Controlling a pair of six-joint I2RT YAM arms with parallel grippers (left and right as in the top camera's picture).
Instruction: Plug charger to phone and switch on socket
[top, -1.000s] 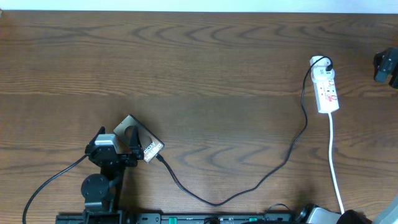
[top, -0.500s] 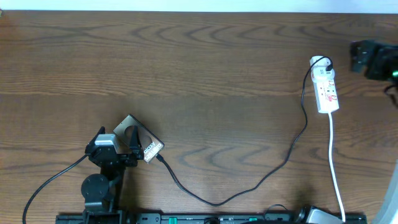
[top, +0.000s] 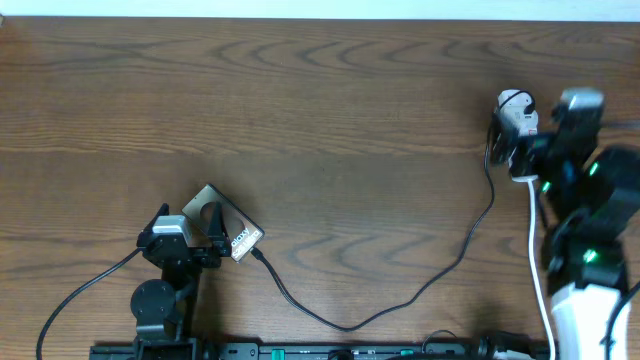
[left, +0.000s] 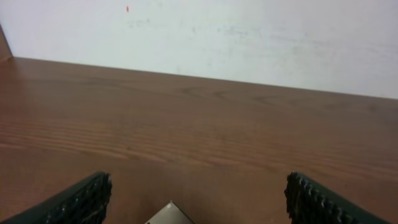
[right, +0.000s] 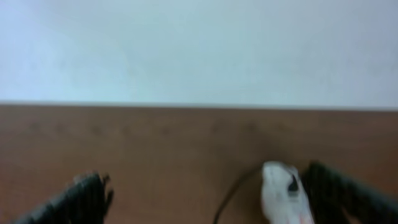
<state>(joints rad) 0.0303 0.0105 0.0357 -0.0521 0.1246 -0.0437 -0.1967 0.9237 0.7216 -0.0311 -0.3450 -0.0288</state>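
Overhead, phone (top: 238, 238) lies near left, long axis far-left to near-right (charger (top: 491, 190) tip at that near end); left gripper (left: 199, 186) gapes empty over it. Socket (top: 517, 118) runs near-to-far under right gripper (right: 205, 186), wide open, empty

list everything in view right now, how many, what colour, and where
flat grey-brown phone: one, white lettering, front left
thin black charger cable: one, from phone's edge across to the strip
small white power strip: one, red markings, far right, partly under right arm
white cord: one, from strip toward front edge
dark brown wooden table: one, under everything
white wall: one, behind table
left end effector: one, black, open, at phone
right end effector: one, black, open, at strip
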